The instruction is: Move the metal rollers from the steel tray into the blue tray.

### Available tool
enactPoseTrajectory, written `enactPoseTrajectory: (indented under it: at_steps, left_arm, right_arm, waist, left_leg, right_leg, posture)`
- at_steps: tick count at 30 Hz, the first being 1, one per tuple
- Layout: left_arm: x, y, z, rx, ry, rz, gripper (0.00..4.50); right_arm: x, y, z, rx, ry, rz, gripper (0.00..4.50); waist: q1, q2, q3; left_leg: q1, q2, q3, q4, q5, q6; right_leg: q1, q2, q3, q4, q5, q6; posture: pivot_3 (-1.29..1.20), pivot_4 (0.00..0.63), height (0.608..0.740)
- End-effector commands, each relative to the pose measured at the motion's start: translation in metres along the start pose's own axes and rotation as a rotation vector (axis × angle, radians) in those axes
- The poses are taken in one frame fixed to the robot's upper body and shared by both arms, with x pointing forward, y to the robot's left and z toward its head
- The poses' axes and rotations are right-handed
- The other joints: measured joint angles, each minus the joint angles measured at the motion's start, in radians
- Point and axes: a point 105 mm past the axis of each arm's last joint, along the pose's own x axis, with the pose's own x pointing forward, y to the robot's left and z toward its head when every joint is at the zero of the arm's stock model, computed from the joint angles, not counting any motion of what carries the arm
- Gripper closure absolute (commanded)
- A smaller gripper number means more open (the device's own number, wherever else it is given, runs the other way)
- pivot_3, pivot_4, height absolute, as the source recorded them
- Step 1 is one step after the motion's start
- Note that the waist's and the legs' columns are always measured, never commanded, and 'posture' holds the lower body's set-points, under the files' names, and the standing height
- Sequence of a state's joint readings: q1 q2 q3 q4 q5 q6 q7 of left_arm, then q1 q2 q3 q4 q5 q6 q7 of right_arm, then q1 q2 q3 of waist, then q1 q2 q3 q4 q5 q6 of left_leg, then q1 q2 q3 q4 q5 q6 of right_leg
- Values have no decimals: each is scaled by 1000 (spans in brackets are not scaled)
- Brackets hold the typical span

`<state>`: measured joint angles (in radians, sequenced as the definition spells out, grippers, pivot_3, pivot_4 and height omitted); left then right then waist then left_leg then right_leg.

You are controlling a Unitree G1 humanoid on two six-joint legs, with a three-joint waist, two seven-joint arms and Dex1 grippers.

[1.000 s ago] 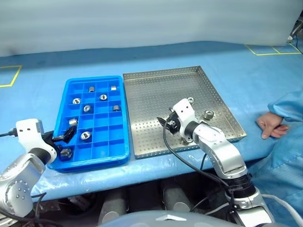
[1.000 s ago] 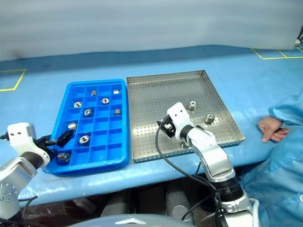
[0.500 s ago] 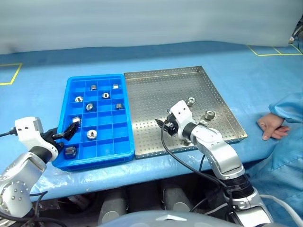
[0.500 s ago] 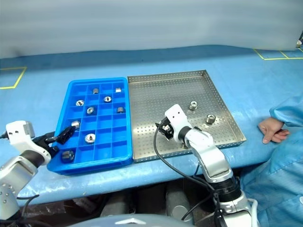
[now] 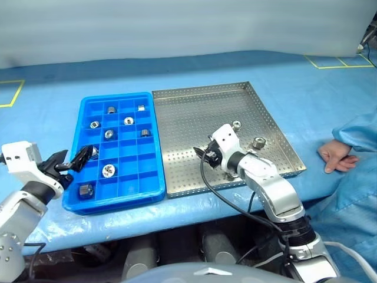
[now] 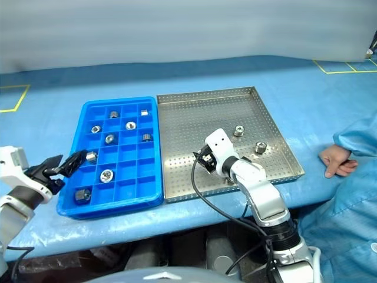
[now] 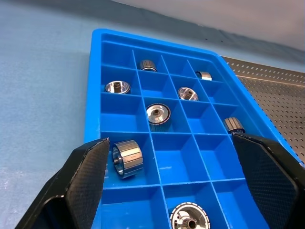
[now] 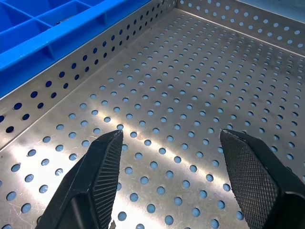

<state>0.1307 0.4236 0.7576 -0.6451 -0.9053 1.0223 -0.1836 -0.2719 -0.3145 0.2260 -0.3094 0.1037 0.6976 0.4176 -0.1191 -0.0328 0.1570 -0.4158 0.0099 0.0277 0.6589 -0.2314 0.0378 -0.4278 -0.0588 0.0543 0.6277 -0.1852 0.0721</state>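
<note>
Far left: left gripper (image 5: 66, 161), jaws spread wide with nothing between them, hovering over the left edge of the blue tray (image 5: 152, 147), near its front corner. Through the left wrist view, black fingers (image 7: 85, 181) framing the grid cells, one roller (image 7: 127, 159) lying on its side in the cell just beside the left finger.

Next along: blue tray lying on the blue-covered table (image 5: 194, 68), its long right side hard against the steel tray (image 5: 191, 118). Eight rollers scattered among its cells: two in the far row (image 5: 111, 109) and (image 5: 141, 108), two in the next row (image 5: 94, 124) and (image 5: 128, 121), then (image 5: 108, 134) and (image 5: 144, 133), one upright near the front (image 5: 108, 171), and one in the front left corner cell (image 5: 86, 190). A ninth beside the left fingertip, partly hidden by it.

Middle: steel tray with perforated floor. Right gripper (image 5: 204, 154) low over the front part of that floor, jaws partly apart and empty; right wrist view showing both pads (image 8: 107, 167) above bare perforated metal, whether touching it cannot be told.

Further right: three rollers left in the steel tray, one (image 5: 236, 125) just beyond the right wrist, another (image 5: 258, 142) nearer the right rim, a third partly hidden under the right arm, apart from each other.

Far right: a person's hand (image 5: 337, 158) in a blue sleeve resting on the table, clear of the steel tray.
</note>
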Motion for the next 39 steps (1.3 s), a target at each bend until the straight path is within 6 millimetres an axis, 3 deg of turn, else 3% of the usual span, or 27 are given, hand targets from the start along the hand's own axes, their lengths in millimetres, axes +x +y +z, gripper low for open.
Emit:
enactPoseTrajectory:
  at_steps: [1, 7, 13, 18, 26, 39]
  left_arm:
    - [7, -29, 15, 41, -78, -126, 26]
    - [42, -118, 25, 157, -123, -508, 26]
    - [72, -162, -12, 433, 22, -683, 26]
    - [82, -178, -27, 494, 47, -752, 26]
    - [77, -191, -39, 443, 42, -798, 26]
    - [70, -194, -59, 374, 81, -766, 26]
  right_arm:
    - [-2, -5, 12, -16, -48, -13, 1092]
    - [-20, -22, 14, -41, -33, -77, 1092]
    - [-41, -38, -12, -45, 136, -144, 1092]
    - [-54, -32, -24, -49, 243, -85, 1092]
    - [-65, -35, -36, -3, 355, -27, 1092]
    - [-58, -22, -12, 137, 307, 97, 1092]
  waist:
    - [2, 0, 0]
    - [13, -1, 0]
    - [-24, 1, -1]
    - [-85, 2, 0]
    - [-173, 2, 0]
    - [-194, 2, 0]
  left_leg:
    - [0, 0, 0, 0, 0, 0]
    - [0, -2, -1, 3, 0, 0]
    - [-1, -5, 1, -1, 0, 1]
    - [-2, -3, 1, -2, 0, 0]
    - [0, -1, 1, 0, 0, 1]
    - [1, -2, 1, -1, -1, 2]
  right_leg:
    - [0, 0, 0, 0, 0, 0]
    - [1, -2, -1, -1, 0, 0]
    - [1, 1, 0, -1, 0, 0]
    - [-1, 3, 1, -1, -1, 0]
    - [2, 2, 4, -1, -3, 7]
    - [3, 3, 8, -1, -3, 11]
  posture:
    - [-130, 150, 740]
    - [-199, 150, 740]
    - [-304, 150, 740]
    - [-361, 150, 740]
    - [-374, 150, 740]
    - [-340, 150, 740]
